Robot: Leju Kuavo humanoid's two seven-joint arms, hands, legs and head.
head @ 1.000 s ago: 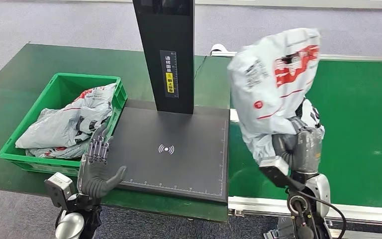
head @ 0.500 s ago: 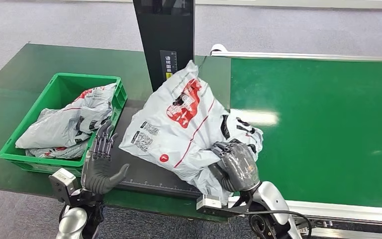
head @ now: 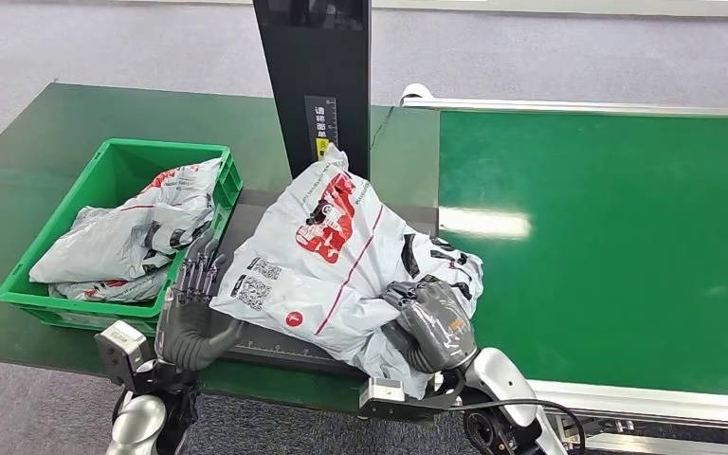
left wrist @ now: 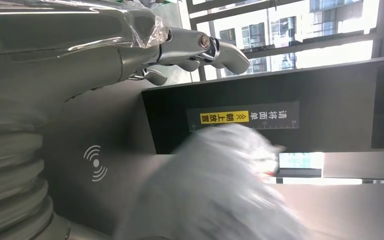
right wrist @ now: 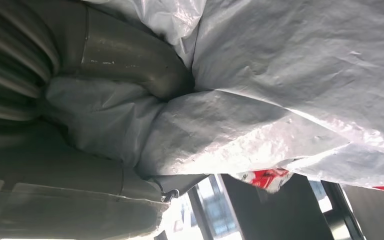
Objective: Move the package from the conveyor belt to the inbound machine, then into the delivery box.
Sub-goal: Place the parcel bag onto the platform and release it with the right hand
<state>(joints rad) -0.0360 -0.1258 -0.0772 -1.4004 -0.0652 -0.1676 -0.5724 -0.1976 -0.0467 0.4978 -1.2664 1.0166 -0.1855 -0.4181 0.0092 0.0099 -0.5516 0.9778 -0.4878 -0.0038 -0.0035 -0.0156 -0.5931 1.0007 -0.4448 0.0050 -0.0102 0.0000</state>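
A dark green surface (head: pixel 19 180) stands on grey carpet, with a bright green conveyor belt (head: pixel 616 237) running along its right side. Nearest the robot, the left hand (head: pixel 188 318) is raised at the front edge of the flat black scanner platform (head: pixel 263 334), palm turned toward the parcel, fingers (head: pixel 194 275) straight and apart, holding nothing. To its right the right hand (head: pixel 434 324) reaches in low from the front, its fingers curled tight into the near end of the crumpled grey plastic mailer bag with red print (head: pixel 327 256); the right wrist view shows the thumb (right wrist: pixel 130 55) pressed into a fold of the film. The bag is held above the platform, its far end in front of the black upright post (head: pixel 315 85) of the inbound machine. Farther left, the green plastic crate (head: pixel 114 161) holds more grey mailer bags (head: pixel 133 237).
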